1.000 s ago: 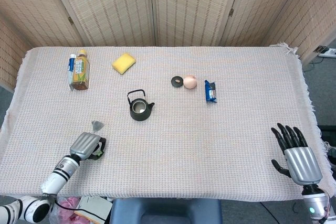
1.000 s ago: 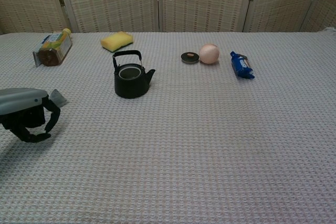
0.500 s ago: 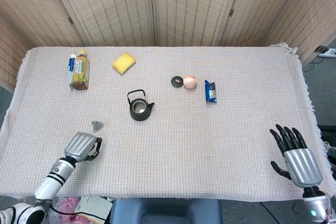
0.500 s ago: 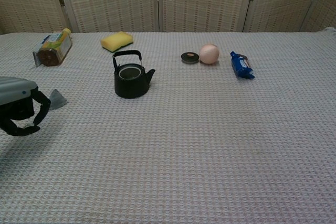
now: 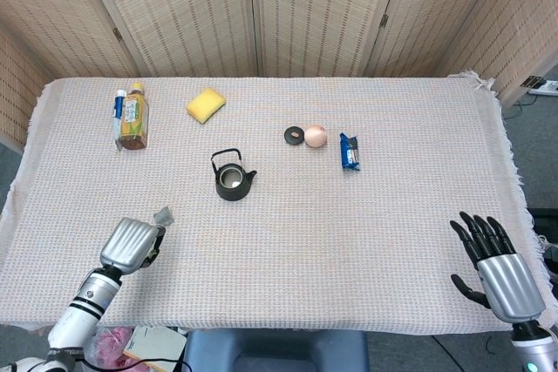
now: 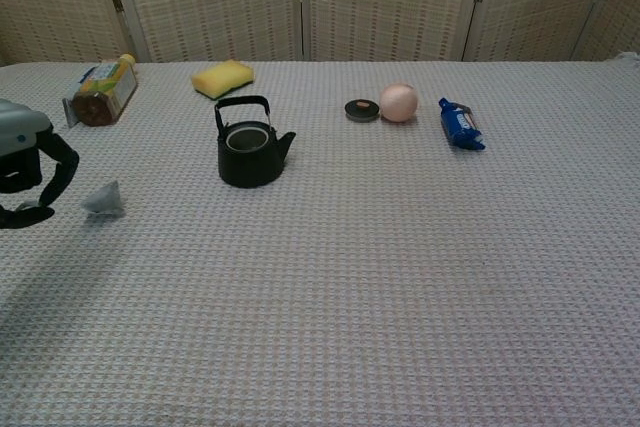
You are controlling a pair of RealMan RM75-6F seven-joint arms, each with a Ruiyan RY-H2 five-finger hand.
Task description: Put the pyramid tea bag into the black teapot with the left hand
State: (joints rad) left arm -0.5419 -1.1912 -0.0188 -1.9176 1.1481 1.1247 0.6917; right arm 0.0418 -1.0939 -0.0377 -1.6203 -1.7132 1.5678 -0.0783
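Observation:
The black teapot (image 5: 232, 180) stands lidless left of the table's middle, also seen in the chest view (image 6: 248, 152). The small grey pyramid tea bag (image 5: 163, 215) hangs tilted just right of my left hand (image 5: 129, 246), a little above the cloth. In the chest view, at the left edge, my left hand (image 6: 25, 172) has its fingers curled into a pinch, with a small pale bit at the fingertips (image 6: 27, 209) that looks like the bag's tag. The tea bag (image 6: 103, 199) sits beside them. My right hand (image 5: 497, 263) hovers open off the front right corner.
A tea bottle (image 5: 132, 118) lies at the back left and a yellow sponge (image 5: 205, 104) behind the teapot. A black ring-shaped lid (image 5: 295, 135), a peach ball (image 5: 316, 136) and a blue packet (image 5: 349, 152) sit right of the middle. Woven screens close the back.
My left hand has risen. The tea bag has shifted and tipped along with it. The right hand rose slightly.

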